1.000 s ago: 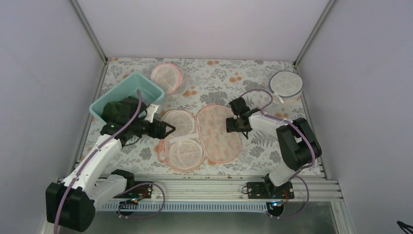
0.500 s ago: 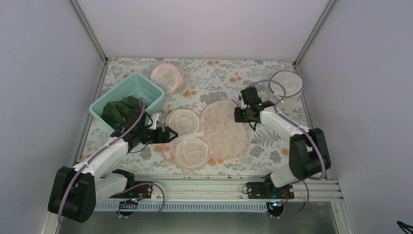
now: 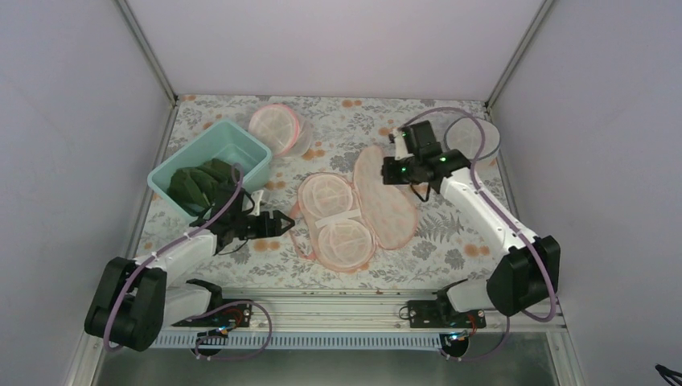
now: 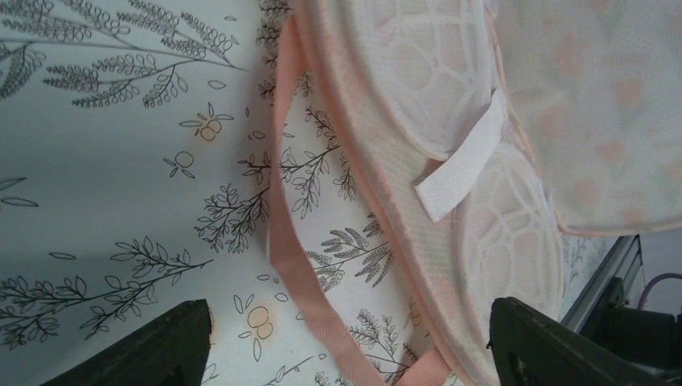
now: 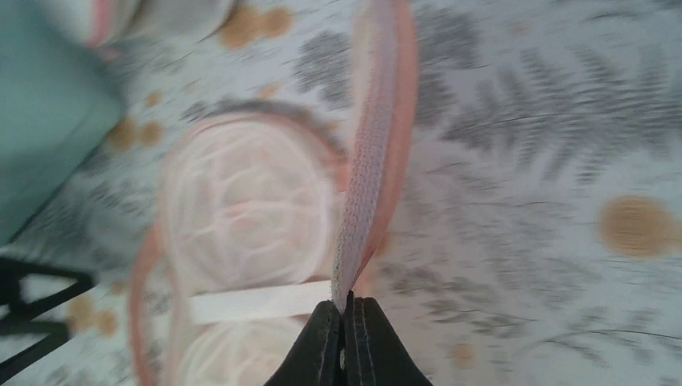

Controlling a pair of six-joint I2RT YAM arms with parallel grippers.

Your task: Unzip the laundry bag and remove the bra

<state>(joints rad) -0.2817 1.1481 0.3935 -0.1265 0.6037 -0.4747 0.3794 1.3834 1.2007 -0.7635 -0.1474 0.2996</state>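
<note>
The flat oval peach flower-print laundry bag (image 3: 388, 207) is pinched by its edge in the closed right tool (image 5: 346, 312) — the small dark green fabric bra (image 3: 197, 183) lies in a teal plastic bin (image 3: 241, 135) behind the open, empty left tool (image 3: 279, 223) — and should be drawn gently.

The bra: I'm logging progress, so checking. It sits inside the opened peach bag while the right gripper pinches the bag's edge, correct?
Not quite. The bra lies in the teal bin, not inside the laundry bag; the top external view shows this. The right gripper does pinch the bag's edge.
</note>
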